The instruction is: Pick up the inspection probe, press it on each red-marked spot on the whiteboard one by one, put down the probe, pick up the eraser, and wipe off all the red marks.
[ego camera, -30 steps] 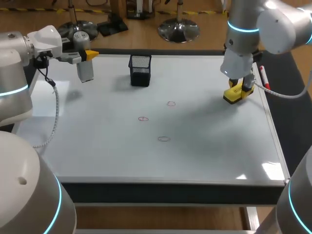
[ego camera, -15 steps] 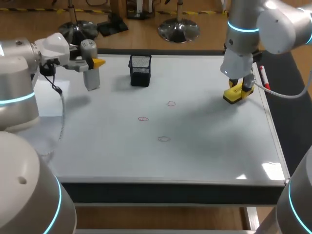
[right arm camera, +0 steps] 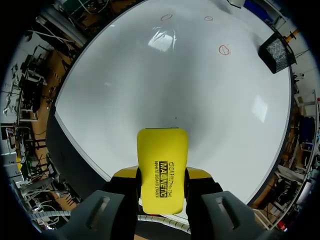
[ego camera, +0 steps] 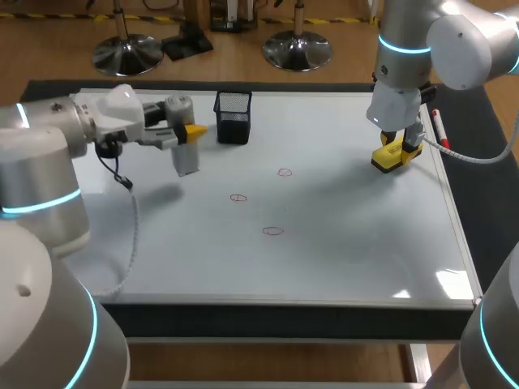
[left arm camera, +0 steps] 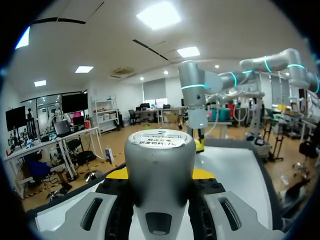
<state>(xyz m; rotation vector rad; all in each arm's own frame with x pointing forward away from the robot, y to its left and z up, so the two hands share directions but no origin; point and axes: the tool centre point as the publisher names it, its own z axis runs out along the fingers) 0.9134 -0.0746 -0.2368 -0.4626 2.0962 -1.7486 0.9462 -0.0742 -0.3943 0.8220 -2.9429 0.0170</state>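
Left gripper (ego camera: 188, 134): clenched on the inspection probe (ego camera: 183, 138), one yellow-tipped finger on each side of the grey body. In the left wrist view the probe (left arm camera: 160, 165) fills the space between the fingers (left arm camera: 202, 173).
Inspection probe: grey cylinder, roughly upright, held off the whiteboard (ego camera: 340, 243) over its far left part. Its shadow falls on the board apart from it. It sits just beside the mesh cup (ego camera: 233, 117).
Right gripper (ego camera: 396, 154): grasping the yellow eraser (ego camera: 388, 159) from two sides, confirmed in the right wrist view (right arm camera: 162, 172).
Eraser: low at the whiteboard's right edge, well apart from the marks. Contact with the board cannot be determined.
Far red mark (ego camera: 284, 172): small open loop near the board's middle, intact.
Middle red mark (ego camera: 238, 197): nearer and to the left of the far one, intact.
Near red mark (ego camera: 272, 231): closest to the front edge, intact.
Probe to marks: apart, with none of the three under the probe.
Red pen (ego camera: 438, 126): lying along the ledge beside the board's right edge, behind the right gripper.
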